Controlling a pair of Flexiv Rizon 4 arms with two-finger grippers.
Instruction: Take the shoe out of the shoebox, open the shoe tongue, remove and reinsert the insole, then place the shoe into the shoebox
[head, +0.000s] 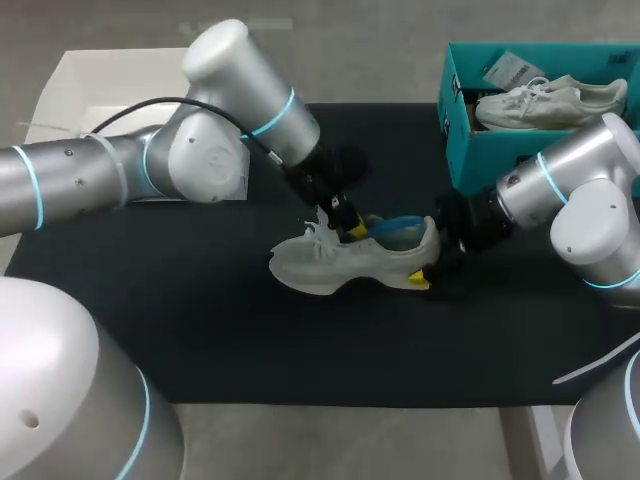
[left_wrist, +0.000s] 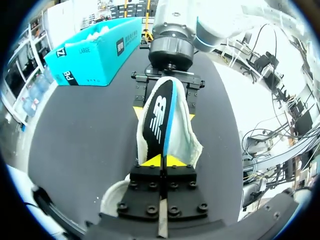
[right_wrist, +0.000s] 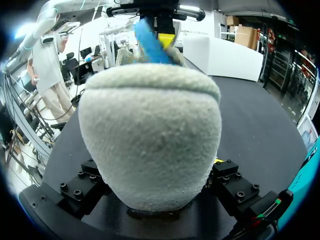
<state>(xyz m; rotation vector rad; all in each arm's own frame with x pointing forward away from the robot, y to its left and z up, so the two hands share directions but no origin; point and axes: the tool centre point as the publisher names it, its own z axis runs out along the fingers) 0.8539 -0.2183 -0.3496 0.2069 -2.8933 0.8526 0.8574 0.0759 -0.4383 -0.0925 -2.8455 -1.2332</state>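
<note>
On open mat (head: 200, 330), right gripper (head: 431, 258) clamps the shoe (head: 330, 262), left gripper (left_wrist: 162, 161) pinches its insole (left_wrist: 157, 117).

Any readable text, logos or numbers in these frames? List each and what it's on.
Shoebox, long side: white lettering and a dark printed label, seen from the left wrist; not transcribed.
Insole: white logo mark, no words.
Paper tag in the shoebox: print too small to read.
Shoebox, short end: "LARGE" and black logo labels.
</note>
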